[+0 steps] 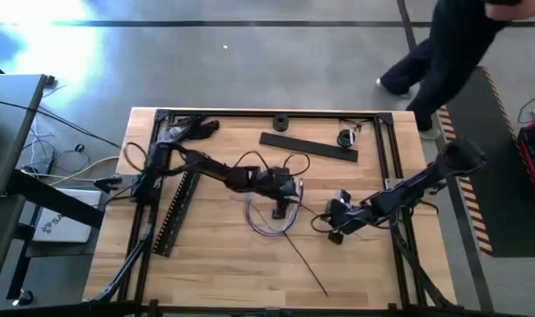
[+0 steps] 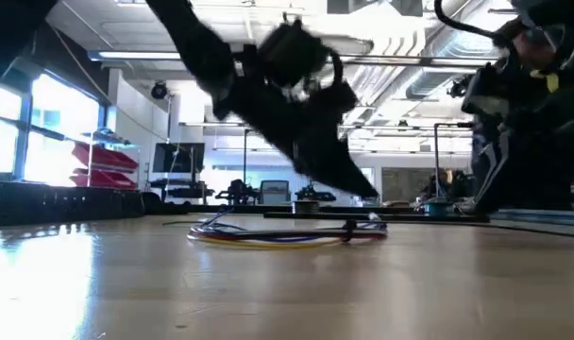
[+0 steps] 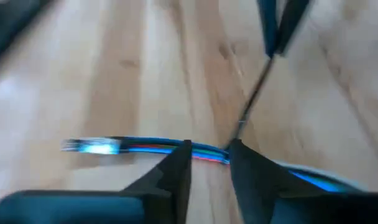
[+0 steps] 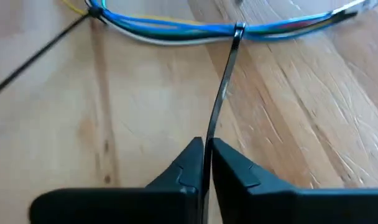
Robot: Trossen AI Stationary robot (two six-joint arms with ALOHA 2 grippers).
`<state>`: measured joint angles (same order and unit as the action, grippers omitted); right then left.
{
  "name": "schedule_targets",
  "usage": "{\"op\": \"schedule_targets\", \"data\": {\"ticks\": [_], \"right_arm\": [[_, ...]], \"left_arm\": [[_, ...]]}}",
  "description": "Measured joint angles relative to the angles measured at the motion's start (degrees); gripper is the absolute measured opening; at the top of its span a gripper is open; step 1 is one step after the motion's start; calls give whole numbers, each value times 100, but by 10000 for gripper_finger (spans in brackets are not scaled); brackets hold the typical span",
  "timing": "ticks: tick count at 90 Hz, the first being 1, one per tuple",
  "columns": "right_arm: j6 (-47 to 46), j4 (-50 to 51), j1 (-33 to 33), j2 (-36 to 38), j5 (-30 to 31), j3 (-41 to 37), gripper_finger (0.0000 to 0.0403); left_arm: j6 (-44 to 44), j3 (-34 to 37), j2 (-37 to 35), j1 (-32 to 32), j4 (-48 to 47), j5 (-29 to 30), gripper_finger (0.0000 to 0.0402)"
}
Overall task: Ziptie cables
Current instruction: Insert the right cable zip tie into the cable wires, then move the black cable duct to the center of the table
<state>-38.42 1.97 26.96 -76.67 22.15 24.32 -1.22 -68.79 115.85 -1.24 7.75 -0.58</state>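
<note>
The cables [image 1: 266,224] lie on the wooden table as a loose loop of thin coloured wires [image 2: 287,234]. Two black zip ties wrap the bundle. One has its head on the wires [image 4: 239,28], and its strap leads to my right gripper [image 4: 206,146], which is shut on it. The other [image 4: 96,12] trails a long free tail [image 1: 307,264] over the table toward the near edge. My left gripper [image 3: 209,154] is open. Its two fingertips stand right over the bundle [image 3: 145,147], beside the first tie's head. My left gripper's fingertips [image 3: 183,158] sit at the wires, which run crosswise under both of them; I cannot tell whether they touch. My right gripper pinches the zip tie's strap [image 4: 212,124] between its two shut fingers, partway along its length. The fingers come from the table's right, slanting down, and lie along the strap. The strap runs straight from them to its head on the bundle.
A long black slotted strip [image 1: 175,211] lies by the left arm, and another [image 1: 307,147] lies at the far side. A black ring [image 1: 279,122] and a small round part [image 1: 345,137] sit near the far edge. A person [image 1: 443,53] stands beyond the far right corner.
</note>
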Motion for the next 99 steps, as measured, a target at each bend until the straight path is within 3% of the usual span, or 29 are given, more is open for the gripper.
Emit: {"op": "schedule_targets", "data": {"ticks": [14, 25, 44, 61, 80, 93, 99], "right_arm": [[124, 61, -68, 331, 29, 0, 108], [225, -56, -68, 526, 19, 0, 154], [284, -903, -13, 540, 24, 4, 193], [245, -1408, -13, 540, 199, 4, 194], [259, -1645, 25, 540, 233, 4, 194], [259, -1643, 68, 541, 294, 4, 194], [249, -1643, 84, 540, 411, 4, 194]], "left_arm": [[1135, 0, -914, 246, -1945, 1224, 106], [2839, -11, -1675, 502, -3750, 2042, 97], [5012, 16, -2375, 1048, -6398, 1962, 104], [6488, 493, -2603, 1652, -7342, 2117, 105], [7875, 619, -2616, 2150, -8360, 1694, 101], [8624, 624, -2620, 2345, -9207, 1664, 121], [8706, 738, -2691, 2368, -9175, 1600, 140]]}}
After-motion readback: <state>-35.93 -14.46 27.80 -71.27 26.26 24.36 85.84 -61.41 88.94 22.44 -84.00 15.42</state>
